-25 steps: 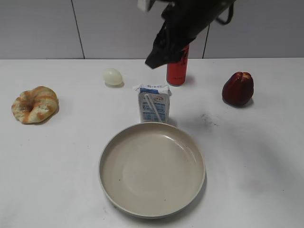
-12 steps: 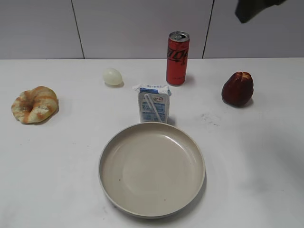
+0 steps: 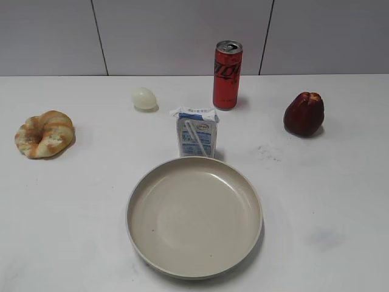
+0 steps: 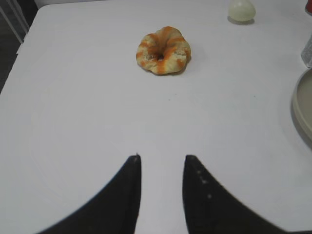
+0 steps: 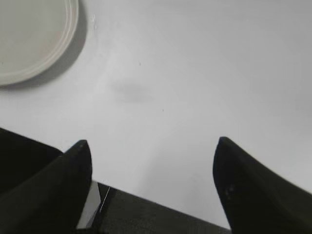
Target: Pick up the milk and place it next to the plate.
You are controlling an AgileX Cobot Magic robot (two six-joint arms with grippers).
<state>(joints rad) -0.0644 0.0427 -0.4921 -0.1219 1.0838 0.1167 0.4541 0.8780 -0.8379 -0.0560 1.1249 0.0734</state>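
Milk upright on bench, touching far rim of plate, red can just behind. Left tool slightly apart, empty; right tool wide apart, empty. Risks: clipping can on approach, tipping carton, nudging plate.

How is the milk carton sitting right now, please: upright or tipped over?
Upright. The milk carton stands on its base just behind the plate, folded top up and straw face toward the camera, with nothing holding it.
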